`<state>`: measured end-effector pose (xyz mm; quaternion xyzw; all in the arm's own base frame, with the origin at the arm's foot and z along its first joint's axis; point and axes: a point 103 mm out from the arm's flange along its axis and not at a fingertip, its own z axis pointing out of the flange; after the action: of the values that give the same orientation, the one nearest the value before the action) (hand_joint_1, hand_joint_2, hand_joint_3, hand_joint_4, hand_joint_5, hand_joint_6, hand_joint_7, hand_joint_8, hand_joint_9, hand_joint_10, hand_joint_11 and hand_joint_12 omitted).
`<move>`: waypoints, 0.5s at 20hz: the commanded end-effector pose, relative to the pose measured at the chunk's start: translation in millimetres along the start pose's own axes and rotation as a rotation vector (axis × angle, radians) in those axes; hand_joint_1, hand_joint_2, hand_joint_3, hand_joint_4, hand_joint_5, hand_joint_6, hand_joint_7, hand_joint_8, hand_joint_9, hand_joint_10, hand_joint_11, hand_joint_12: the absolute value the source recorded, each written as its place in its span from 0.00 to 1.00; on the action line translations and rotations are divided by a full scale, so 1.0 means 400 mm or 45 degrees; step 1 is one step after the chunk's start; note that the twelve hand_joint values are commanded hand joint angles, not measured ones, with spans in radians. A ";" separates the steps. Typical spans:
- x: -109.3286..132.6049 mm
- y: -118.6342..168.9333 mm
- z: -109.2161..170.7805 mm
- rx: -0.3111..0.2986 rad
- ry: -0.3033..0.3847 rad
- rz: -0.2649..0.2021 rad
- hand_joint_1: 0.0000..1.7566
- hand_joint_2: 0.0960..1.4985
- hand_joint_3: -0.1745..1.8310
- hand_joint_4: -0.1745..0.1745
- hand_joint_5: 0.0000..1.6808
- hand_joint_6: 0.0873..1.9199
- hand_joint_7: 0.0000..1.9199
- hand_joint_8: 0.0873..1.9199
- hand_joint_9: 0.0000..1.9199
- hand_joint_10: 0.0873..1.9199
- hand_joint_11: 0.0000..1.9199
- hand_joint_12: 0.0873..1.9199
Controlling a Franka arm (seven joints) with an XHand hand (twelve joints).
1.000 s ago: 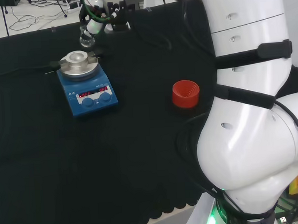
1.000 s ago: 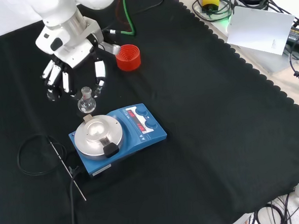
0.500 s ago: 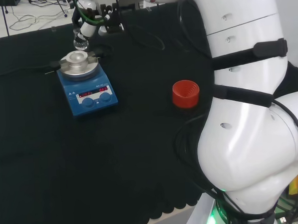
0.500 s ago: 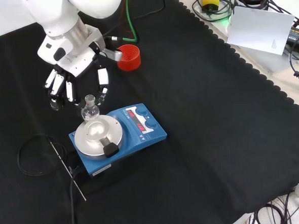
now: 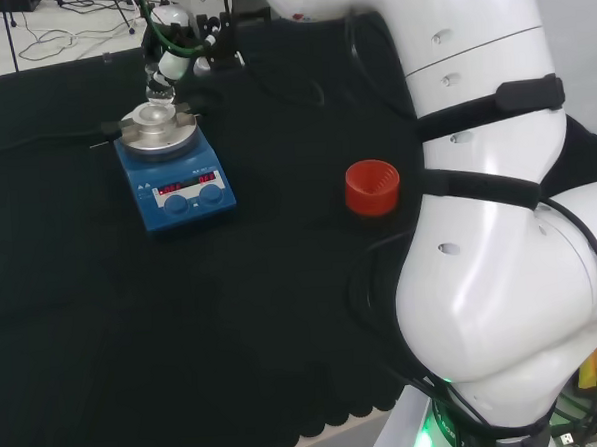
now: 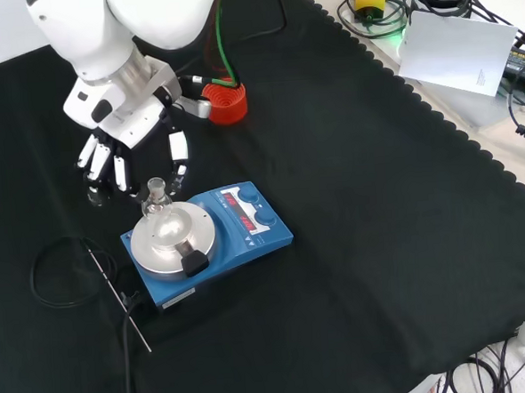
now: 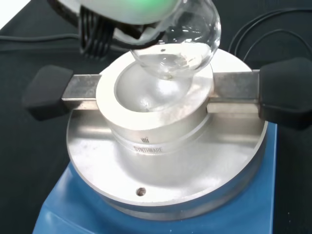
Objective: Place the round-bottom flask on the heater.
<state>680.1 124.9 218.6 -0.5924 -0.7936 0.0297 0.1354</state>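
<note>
Flask sits pinched by its neck in the hand, fingers curled around it. Its round bulb hangs right over the bowl of the heater's metal block, pretty much at the rim. Red ribbed stand sits well apart on the counter.

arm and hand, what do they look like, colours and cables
The arm is glossy white, built of big rounded links, with black straps across them and a black cable looping down its side. A green cable and dark ones run along it toward the wrist. The hand has a white boxy base and fingers in alternating black and white segments.
</note>
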 end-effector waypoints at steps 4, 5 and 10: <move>0.006 0.019 0.022 0.034 -0.007 -0.006 0.62 0.41 0.49 0.89 0.64 0.54 0.15 0.31 0.29 0.28 0.15 0.69; 0.007 0.019 0.023 0.036 -0.008 -0.006 0.62 0.41 0.49 0.89 0.64 0.54 0.15 0.31 0.29 0.28 0.15 0.69; 0.009 0.022 0.026 0.047 -0.017 -0.005 0.62 0.41 0.49 0.89 0.64 0.54 0.15 0.31 0.29 0.28 0.15 0.69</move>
<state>685.1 130.8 208.7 -0.5887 -0.7947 0.0430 0.1414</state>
